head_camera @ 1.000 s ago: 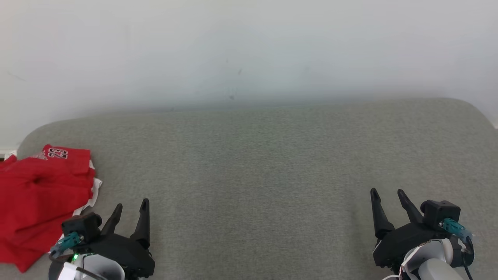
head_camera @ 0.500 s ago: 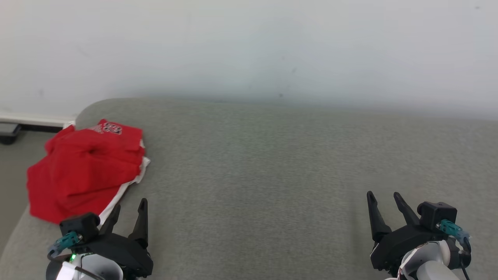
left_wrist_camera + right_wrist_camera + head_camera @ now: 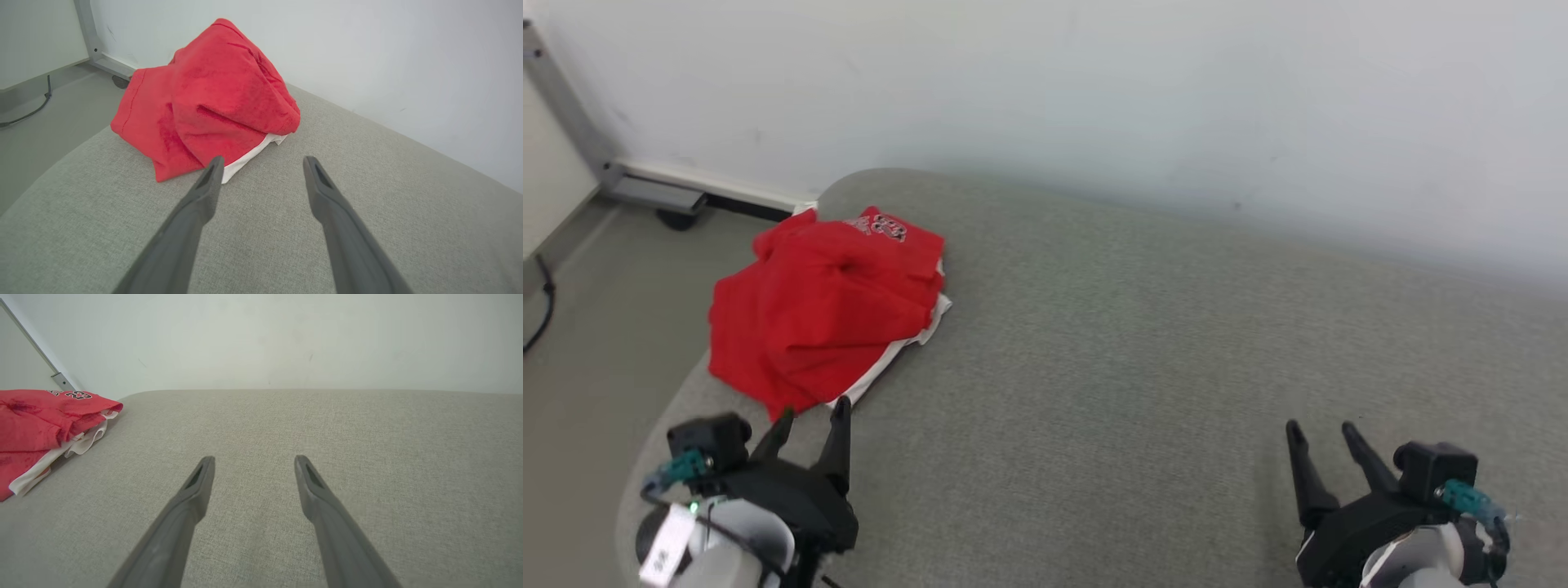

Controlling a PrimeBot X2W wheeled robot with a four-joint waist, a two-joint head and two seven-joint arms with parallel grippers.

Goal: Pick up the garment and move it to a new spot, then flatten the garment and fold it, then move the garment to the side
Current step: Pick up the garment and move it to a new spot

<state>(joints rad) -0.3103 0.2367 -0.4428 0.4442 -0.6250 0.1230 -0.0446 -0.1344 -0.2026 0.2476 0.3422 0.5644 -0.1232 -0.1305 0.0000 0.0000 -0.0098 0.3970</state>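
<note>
- A pale wall backs a wide grey upholstered surface with rounded corners. Bare floor lies off its left end.
- The garment is red with a white hem and a number print at its far edge. It lies bunched in a loose heap on the far left corner of the surface, one side close to the rim.
- Heaped like this, it has too little room to be spread where it lies. That is probably why the task moves it to open fabric first — the whole middle of the surface is bare.
- The left gripper hovers just short of the heap's near edge, fingers spread wide with nothing between them.
- In the left wrist view one fingertip lines up with the white hem. It does not touch the cloth.
- The aim at that near edge looks deliberate, since the layered hem gives the fingers a fold to close on.
- The right gripper is well apart from the garment at the near right. Its fingers are parted and empty, pointing over plain upholstery — likely held back until a second corner needs holding.
- The pick-up is not yet done. A pinch that catches only the top layer could drag the heap toward the rim.
</note>
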